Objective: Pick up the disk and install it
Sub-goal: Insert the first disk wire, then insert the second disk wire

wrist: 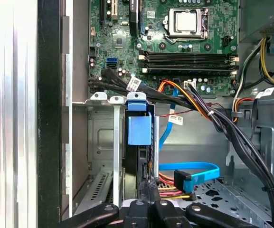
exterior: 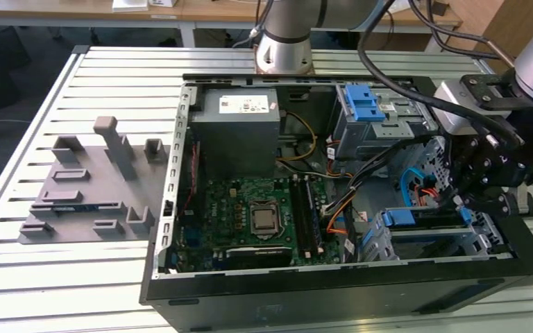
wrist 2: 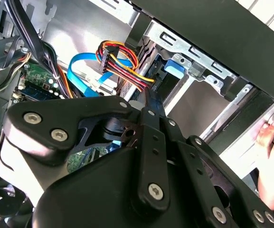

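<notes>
Blue-bracketed disk (wrist: pixel 139 130) sits in the cage, cables (wrist: pixel 198 107) crowding beside.

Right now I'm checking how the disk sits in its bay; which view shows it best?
The first wrist view: the disk stands on edge in the drive cage. The exterior view shows its blue bracket; the second wrist view, a blue tab.

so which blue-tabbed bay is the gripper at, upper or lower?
The lower one, by the case's front corner: the gripper hangs right over it. The upper blue bracket, near the power supply, sits apart.

Bright even light, soft shadows, sharp
</notes>
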You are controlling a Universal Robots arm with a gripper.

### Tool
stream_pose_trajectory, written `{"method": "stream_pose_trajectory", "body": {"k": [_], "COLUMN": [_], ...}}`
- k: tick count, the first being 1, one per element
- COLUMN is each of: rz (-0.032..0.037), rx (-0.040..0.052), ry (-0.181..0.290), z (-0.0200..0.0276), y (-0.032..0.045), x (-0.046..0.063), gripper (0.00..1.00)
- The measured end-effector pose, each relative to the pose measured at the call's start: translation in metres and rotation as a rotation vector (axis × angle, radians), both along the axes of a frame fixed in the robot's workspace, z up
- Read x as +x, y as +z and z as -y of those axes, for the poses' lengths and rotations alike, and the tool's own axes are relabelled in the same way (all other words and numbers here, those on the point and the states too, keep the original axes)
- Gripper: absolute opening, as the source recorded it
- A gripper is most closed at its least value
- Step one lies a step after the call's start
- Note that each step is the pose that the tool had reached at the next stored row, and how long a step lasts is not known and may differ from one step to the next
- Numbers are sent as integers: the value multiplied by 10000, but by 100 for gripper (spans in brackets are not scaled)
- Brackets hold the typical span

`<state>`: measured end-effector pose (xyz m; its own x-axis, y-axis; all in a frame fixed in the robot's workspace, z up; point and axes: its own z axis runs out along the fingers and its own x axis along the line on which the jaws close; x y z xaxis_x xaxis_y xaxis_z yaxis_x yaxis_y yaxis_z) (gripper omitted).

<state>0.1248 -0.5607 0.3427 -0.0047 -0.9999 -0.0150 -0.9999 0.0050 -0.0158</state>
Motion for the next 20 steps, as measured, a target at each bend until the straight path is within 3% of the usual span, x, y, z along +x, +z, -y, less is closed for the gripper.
{"method": "stream_pose_trajectory", "body": {"k": [20], "rz": [24], "rx": [1], "ry": [0], "z": [0], "y": [84], "x": [-82], "gripper": [11]}}
